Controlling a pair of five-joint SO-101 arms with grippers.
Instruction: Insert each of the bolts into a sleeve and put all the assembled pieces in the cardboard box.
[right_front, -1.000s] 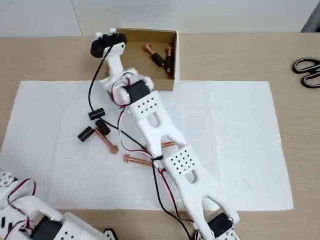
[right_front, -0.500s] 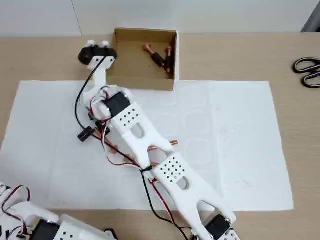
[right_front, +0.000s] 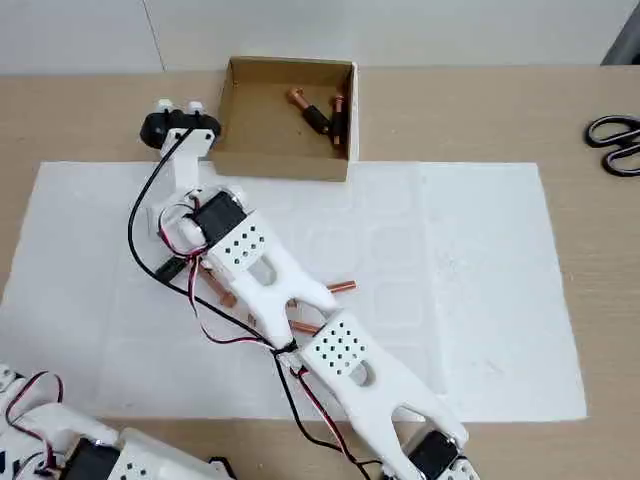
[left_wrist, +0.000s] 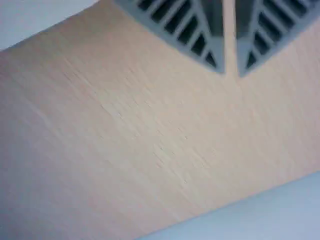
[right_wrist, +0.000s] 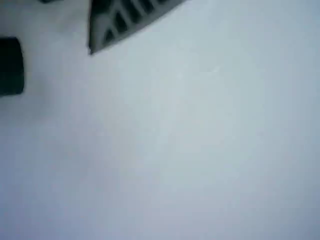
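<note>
Our right gripper (right_front: 180, 150) hangs just beside the cardboard box (right_front: 285, 165); we cannot tell if it is open. A sleeve (right_wrist: 11, 65) and a loose bolt (right_front: 340, 287), lying crosswise, sit back toward its base. The left gripper (left_wrist: 229, 70) is closed and empty over bare table.

A white paper sheet (right_front: 480, 290) is lying flat across the middle of the wooden table (right_front: 90, 110), while a pair of black-handled scissors (right_front: 614, 146) is resting on the bare wood off the sheet, near the table's right edge.
</note>
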